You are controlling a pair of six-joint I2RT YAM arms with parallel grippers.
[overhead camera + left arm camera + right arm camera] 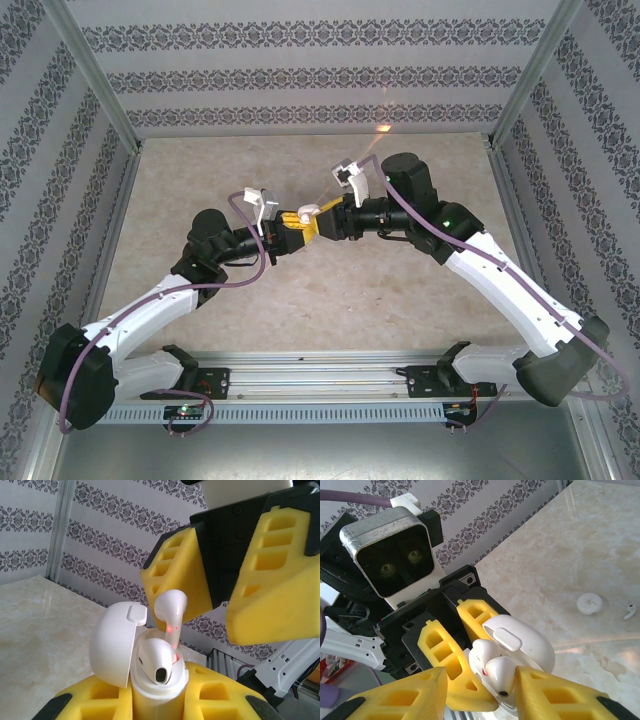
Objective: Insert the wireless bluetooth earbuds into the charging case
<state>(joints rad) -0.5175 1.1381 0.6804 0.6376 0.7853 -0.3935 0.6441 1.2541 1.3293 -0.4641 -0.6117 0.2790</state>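
My left gripper (288, 224) is shut on the body of a white charging case (156, 692), held in the air above the middle of the table. The case's lid (112, 647) stands open. One white earbud (157, 662) sits in the case. A second earbud (171, 611) stands with its stem in the case, a red light glowing on it. My right gripper (480, 695) is open around that earbud's head (500, 676), with a gap on its left side. Another earbud (630, 611) lies loose on the table.
A round white disc-like case (590, 603) lies on the marble table (420, 300) next to the loose earbud. Patterned walls and metal frame posts (100, 90) close in the table on three sides. Both arms meet nose to nose over the table's middle.
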